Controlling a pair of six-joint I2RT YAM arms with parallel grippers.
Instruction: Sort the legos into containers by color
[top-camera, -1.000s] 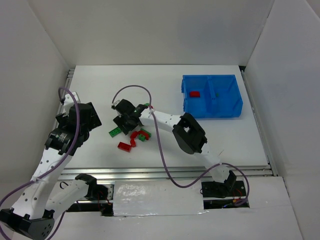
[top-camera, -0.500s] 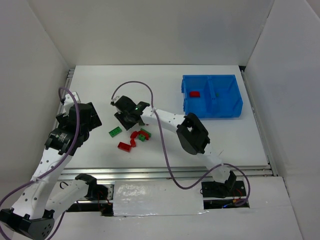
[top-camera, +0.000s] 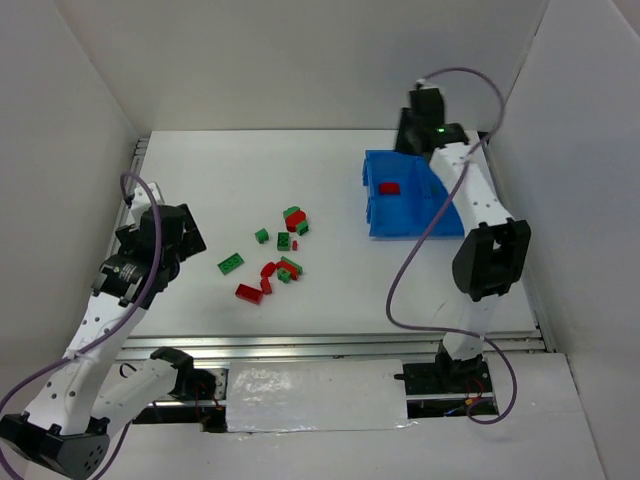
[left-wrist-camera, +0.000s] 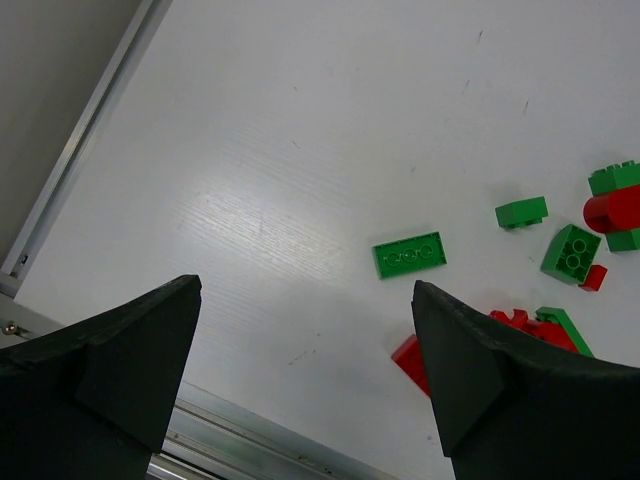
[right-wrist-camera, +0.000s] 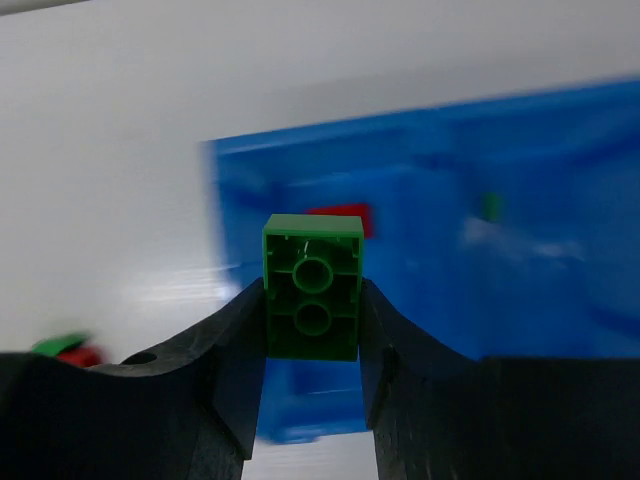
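I see legos (top-camera: 280, 255) scattered centre-left, one red brick (top-camera: 389, 187) in the upper-right blue bin (top-camera: 385, 221), one green brick (right-wrist-camera: 312, 287) gripped.

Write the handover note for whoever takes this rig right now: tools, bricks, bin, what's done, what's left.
Left tool: open, empty, hanging over the table beside the loose bricks.
Right tool: shut on a green brick, up at the far edge of the blue bin.
Done: one red brick lies in the bin's left compartment; a small green blur shows in the right one.
Left: drop the held green brick, probably into the right compartment, then sort the red and green pile on the table.
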